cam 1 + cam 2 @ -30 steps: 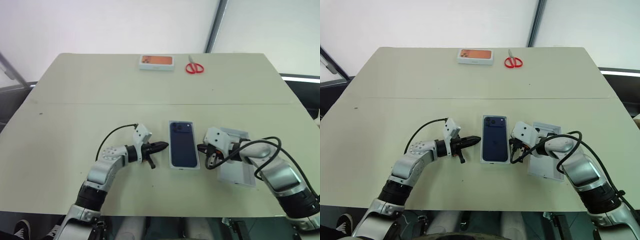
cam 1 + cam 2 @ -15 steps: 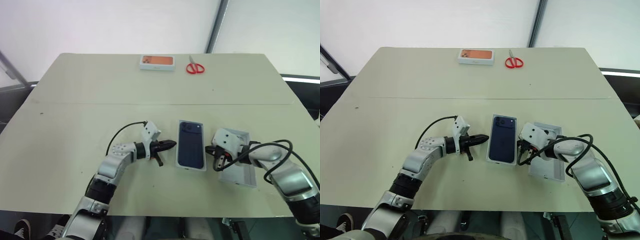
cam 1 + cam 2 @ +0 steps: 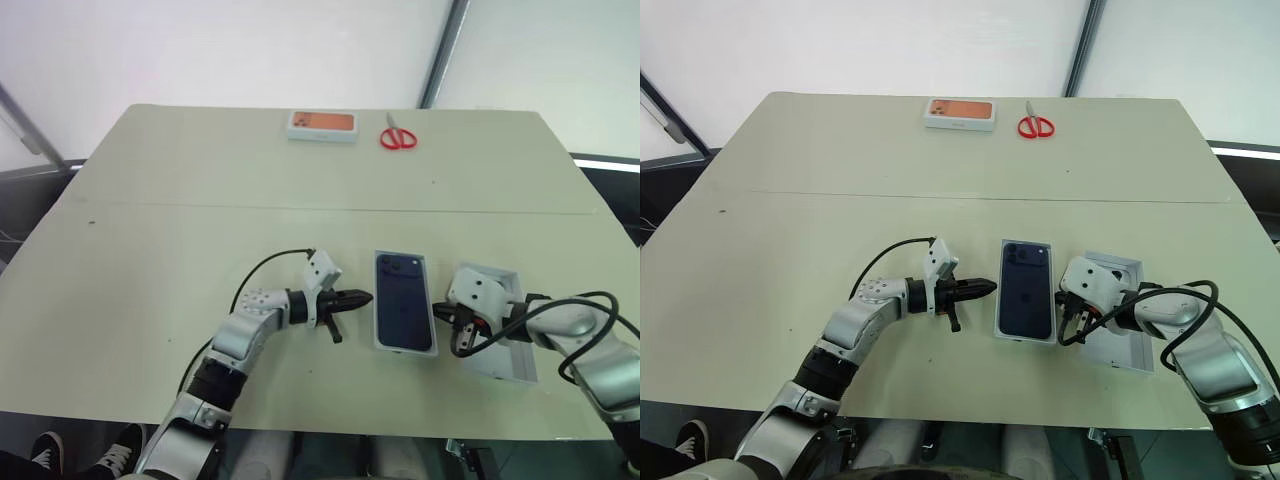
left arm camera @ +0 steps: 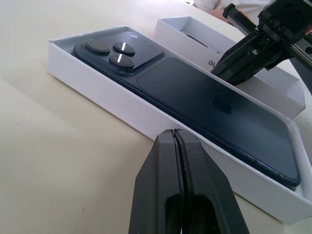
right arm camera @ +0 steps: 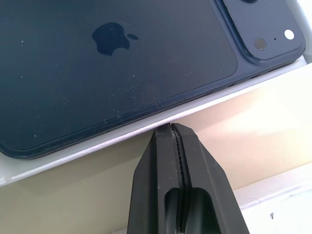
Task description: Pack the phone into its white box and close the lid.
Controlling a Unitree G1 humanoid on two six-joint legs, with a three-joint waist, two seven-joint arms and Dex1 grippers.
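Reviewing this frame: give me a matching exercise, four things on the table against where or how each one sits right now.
Things:
1. phone
2. lid
3. scissors
4. left gripper

States:
A. far edge of the table, beside the orange-pictured box
B. lying back up inside the white box
C. shut, pointing at the white box's side
D. open side up, partly under the right gripper

Pairs: 1-B, 2-D, 3-A, 4-C
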